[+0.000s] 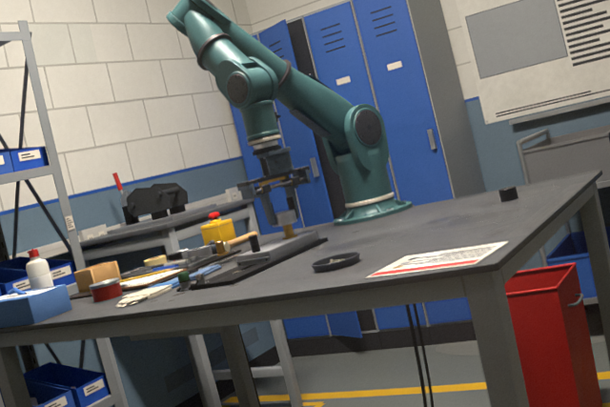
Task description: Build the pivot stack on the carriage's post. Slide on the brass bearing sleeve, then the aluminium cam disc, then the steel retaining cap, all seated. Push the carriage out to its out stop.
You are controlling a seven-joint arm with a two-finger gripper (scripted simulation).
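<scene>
My gripper [285, 218] hangs straight down from the teal arm, over the far end of the grey carriage [290, 244]. The carriage sits on a dark base plate [256, 262] on the table. A brass bearing sleeve [288, 231] stands on the carriage's post, just under the fingers. Between the fingers is a pale grey disc-like part, the aluminium cam disc [286, 218], right above the sleeve. I cannot see the steel retaining cap clearly. The gripper is closed on the cam disc.
A shallow black dish [336, 261] lies on the table right of the plate. A hammer [236, 242], a yellow box with a red button [217, 229] and small tools crowd the left side. A printed sheet [438, 258] lies near the front edge.
</scene>
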